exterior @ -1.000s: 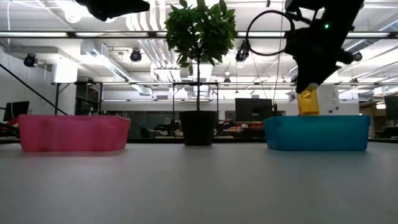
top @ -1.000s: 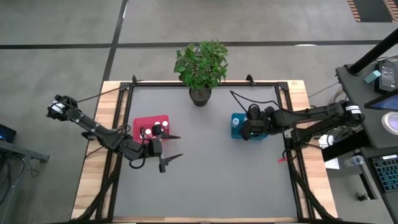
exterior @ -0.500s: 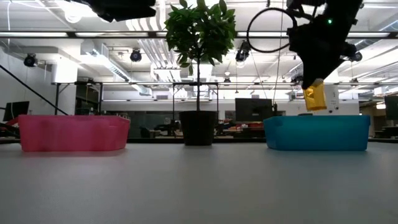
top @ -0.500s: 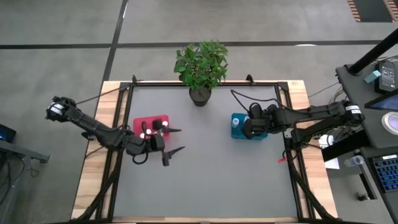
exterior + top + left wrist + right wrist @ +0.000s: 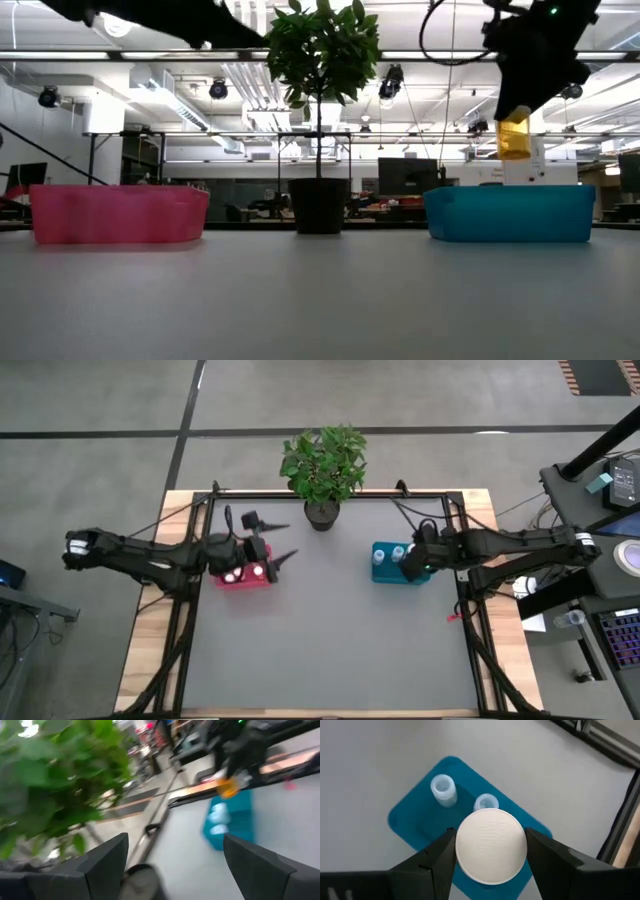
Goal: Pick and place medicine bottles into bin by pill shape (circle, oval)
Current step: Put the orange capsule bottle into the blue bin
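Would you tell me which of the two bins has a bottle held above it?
The teal-blue bin: the right gripper holds an orange bottle over it; the red bin has none.

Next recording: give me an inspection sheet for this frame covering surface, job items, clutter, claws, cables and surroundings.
Surface: grey table, bare in the middle.
Job items: red bin holds white-capped bottles; teal bin holds two bottles; an orange bottle hangs above the teal bin.
Clutter: potted plant at the far edge.
Claws: right claw shut on the orange bottle, white cap showing; left claw open, empty, by the red bin.
Cables: a black cable loops off the right arm.
Surroundings: desk with equipment to the right; open hall behind.
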Motion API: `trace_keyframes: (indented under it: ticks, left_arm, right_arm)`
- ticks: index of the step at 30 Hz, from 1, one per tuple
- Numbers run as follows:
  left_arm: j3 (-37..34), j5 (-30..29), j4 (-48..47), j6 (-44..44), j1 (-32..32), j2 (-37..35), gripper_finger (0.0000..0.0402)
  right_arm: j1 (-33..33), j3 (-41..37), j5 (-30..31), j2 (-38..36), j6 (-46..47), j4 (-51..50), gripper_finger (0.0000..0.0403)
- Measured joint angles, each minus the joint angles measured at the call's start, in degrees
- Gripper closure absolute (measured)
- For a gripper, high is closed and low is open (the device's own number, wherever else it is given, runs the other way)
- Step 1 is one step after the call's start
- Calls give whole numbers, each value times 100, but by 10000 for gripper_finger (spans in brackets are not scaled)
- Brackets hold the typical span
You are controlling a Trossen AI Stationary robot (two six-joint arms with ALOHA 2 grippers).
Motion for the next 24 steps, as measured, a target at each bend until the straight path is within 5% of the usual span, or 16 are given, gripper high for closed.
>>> trace_keyframes:
  ticks: [11,24]
  left_arm:
    - [-2,914,334,728,1955,15,98]
    - [-7,926,1040,1957,2631,-208,98]
  right_arm:
    - [-87,-106,29,-678,-730,293,197]
    - [-171,-566,-759,-599,450,296,197]
